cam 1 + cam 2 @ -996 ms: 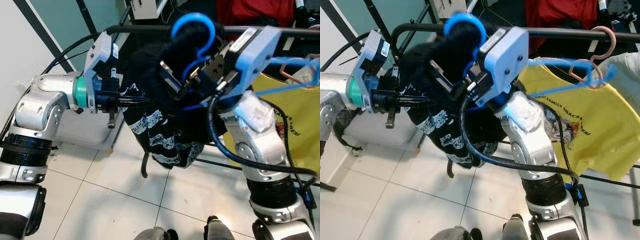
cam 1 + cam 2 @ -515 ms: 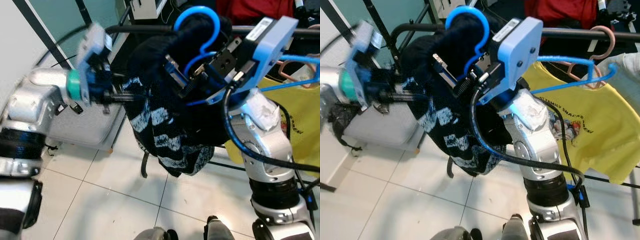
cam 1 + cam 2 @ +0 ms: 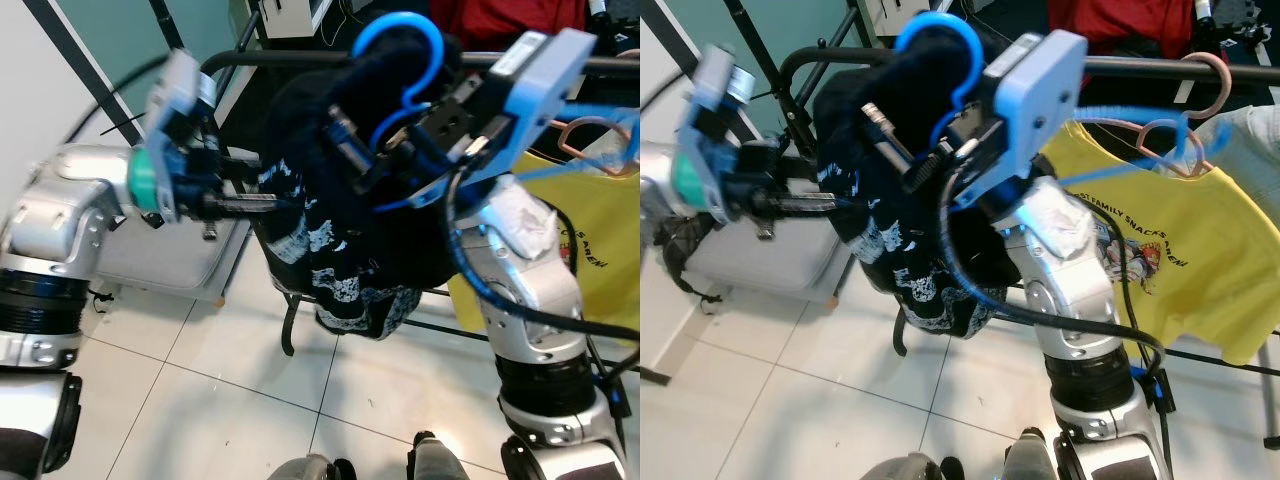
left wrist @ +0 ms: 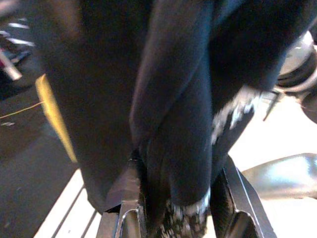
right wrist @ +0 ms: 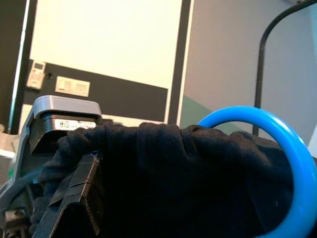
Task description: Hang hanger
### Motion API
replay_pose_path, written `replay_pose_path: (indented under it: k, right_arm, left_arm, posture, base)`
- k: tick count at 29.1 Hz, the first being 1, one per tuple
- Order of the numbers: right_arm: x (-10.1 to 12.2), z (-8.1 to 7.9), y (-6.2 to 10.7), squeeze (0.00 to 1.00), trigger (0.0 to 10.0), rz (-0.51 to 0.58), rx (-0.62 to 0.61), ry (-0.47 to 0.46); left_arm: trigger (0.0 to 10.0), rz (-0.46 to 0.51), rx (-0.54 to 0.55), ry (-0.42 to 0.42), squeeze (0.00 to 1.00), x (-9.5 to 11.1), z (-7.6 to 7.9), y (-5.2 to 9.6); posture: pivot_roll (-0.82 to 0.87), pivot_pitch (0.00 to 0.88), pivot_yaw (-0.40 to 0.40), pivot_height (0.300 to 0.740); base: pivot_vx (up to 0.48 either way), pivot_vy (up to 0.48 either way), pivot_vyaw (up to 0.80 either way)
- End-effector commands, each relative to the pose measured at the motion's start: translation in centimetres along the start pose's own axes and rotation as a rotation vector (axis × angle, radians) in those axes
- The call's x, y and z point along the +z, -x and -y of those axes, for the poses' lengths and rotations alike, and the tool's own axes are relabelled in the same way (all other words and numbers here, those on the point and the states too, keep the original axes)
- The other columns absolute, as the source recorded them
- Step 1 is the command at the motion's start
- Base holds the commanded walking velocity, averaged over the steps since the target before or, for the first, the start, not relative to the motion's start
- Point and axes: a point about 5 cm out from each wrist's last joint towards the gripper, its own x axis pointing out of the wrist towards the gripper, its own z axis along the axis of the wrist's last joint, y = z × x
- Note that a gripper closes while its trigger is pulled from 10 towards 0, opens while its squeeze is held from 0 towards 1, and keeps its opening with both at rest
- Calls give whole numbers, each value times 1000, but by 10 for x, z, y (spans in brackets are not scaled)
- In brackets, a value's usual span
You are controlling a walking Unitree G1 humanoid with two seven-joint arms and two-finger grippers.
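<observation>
- Overhead, a black clothes rail (image 3: 1160, 68) runs across behind both arms, just above the right gripper (image 3: 400, 160).
- Beside the right arm on its outer side, a yellow printed T-shirt (image 3: 1170, 270) hangs from that rail on a pink hanger; a red garment (image 3: 1120, 30) shows behind the rail.
- Between the two grippers hangs the task's thing, a black garment with white print (image 3: 335, 260), bunched over a blue hanger; its lower end drops below both grippers, well clear of the white tiled floor (image 3: 200, 400).
- On the far side of the left arm, low down, a grey suitcase (image 3: 760, 265) rests on the floor.
- Up at the top of the garment, the blue hanger hook (image 3: 400, 50) curls just above the right gripper and sits level with the rail; whether it touches or passes over the rail cannot be told.
- Right gripper: its fingers are clamped on the blue hanger (image 5: 292, 168) just under the hook, with black cloth bunched around them.
- Left gripper (image 3: 245, 200): it reaches in sideways and its tips are at the garment's edge; in the left wrist view the dark cloth lies between the two fingers (image 4: 126, 198), which pinch a fold of it.
</observation>
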Motion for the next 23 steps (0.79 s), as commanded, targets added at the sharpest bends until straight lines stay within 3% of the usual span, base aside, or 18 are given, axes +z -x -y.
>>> replay_pose_path:
  k: [1,10,14,16,18,23]
  right_arm:
    - [8,-9,-6,0,10000,48,45,-16]
    - [2,-22,-7,0,10000,43,78,-106]
    - [-6,-26,-5,0,10000,21,74,-156]
    - [-12,-26,-3,0,10000,6,60,-175]
    - [-13,-25,-3,0,10000,2,57,-177]
    - [-15,-22,-3,0,10000,-9,55,-179]
  left_arm:
    - [10000,-10,-16,-12,0,-1,2,0]
    - [10000,94,46,-24,0,10,-9,-24]
    - [10000,119,-1,12,0,7,-1,-32]
    - [10000,97,-64,62,0,-8,14,-40]
    - [10000,86,-82,78,0,-15,19,-42]
    - [10000,95,-61,126,0,-29,26,-50]
  posture:
    - [-71,41,224,740]
    - [-74,40,218,740]
    - [-77,43,206,740]
    - [-83,48,189,740]
    - [-83,48,189,740]
    - [-94,56,143,740]
  base:
    - [0,0,0]
    - [0,0,0]
    - [0,0,0]
    - [0,0,0]
    - [0,0,0]
    - [0,0,0]
